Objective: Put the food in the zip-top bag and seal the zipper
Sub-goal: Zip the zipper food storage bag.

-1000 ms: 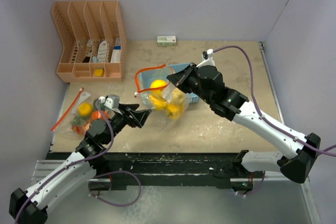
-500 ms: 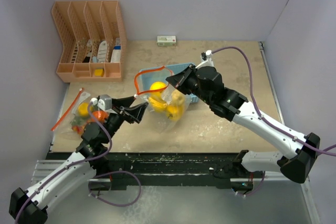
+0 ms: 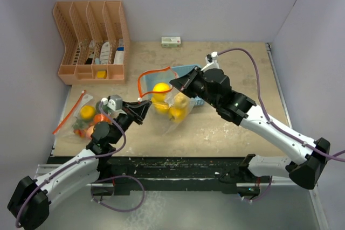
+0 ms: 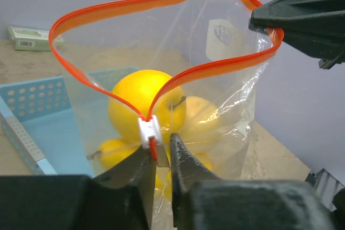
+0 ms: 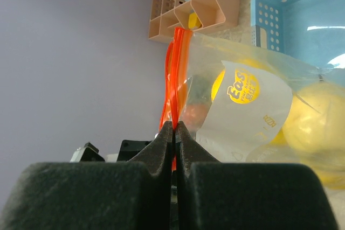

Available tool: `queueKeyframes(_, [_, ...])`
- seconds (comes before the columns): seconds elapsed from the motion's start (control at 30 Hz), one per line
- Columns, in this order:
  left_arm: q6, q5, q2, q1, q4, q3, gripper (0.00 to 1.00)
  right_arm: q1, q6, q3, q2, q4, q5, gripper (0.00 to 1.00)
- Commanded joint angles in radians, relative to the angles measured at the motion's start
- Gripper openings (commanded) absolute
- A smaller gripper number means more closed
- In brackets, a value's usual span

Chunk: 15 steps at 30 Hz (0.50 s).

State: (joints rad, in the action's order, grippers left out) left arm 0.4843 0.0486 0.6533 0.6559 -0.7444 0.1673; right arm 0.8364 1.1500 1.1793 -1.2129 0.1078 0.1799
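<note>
The clear zip-top bag (image 3: 171,112) with an orange zipper hangs in the air between my two grippers, its mouth wide open. Yellow food (image 3: 161,88) lies inside it, a round yellow fruit (image 4: 141,98) uppermost. My left gripper (image 4: 161,152) is shut on the bag's corner just under the white slider (image 4: 149,131). My right gripper (image 5: 173,127) is shut on one side of the orange zipper rim, short of the far corner. In the left wrist view its black fingers (image 4: 302,14) pinch the rim at the top right. In the top view the left gripper (image 3: 141,106) and right gripper (image 3: 175,83) flank the bag.
A light-blue slotted basket (image 3: 188,71) stands right behind the bag. A second bag with orange, red and green items (image 3: 86,118) lies at the table's left edge. A peach file organiser (image 3: 91,36) stands at the back left, a small box (image 3: 171,41) by the back wall.
My left gripper, wide open before, has moved up to the bag's near corner and shut on it under the slider. The right gripper has kept its grip and place.
</note>
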Motion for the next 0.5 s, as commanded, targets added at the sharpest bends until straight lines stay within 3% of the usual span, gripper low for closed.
queueKeyframes(0.0, [-0.043, -0.062, 0.038, 0.001, -0.111, 0.072, 0.08, -0.003, 0.012, -0.004, 0.06, -0.037, 0.003, 0.0])
queueKeyframes(0.03, [-0.054, -0.077, 0.041, 0.002, -0.104, 0.084, 0.0, -0.003, 0.01, -0.01, 0.064, -0.027, 0.01, 0.0])
queueKeyframes(0.2, [-0.112, -0.137, -0.031, 0.002, 0.03, 0.129, 0.0, -0.003, -0.007, -0.063, 0.119, 0.075, 0.088, 0.0])
queueKeyframes(0.47, [-0.213, -0.261, -0.182, 0.002, 0.401, 0.233, 0.0, -0.003, -0.1, -0.149, 0.211, 0.198, 0.165, 0.02])
